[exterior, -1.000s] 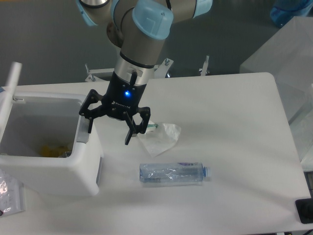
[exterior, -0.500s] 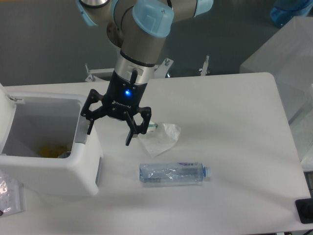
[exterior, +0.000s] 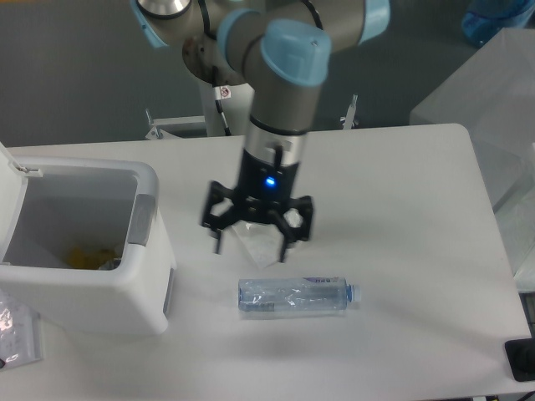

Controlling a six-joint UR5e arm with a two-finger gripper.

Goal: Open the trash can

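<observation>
From the fixed camera, the trash can [exterior: 84, 251] sits at the table's [exterior: 401, 251] left edge, lid already up. The claw [exterior: 253, 238] hangs spread and empty above the bottle [exterior: 297, 296]; best it retreats without brushing anything.

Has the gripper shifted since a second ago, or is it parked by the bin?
Yes. The gripper has swung right, away from the trash can rim, and now hangs open above the crumpled wrapper, just behind the bottle.

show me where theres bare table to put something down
Bare: the right half of the table, beyond the bottle, and the front strip below it. Crowded: between the trash can and bottle, where the end effector hangs over crumpled plastic.
</observation>
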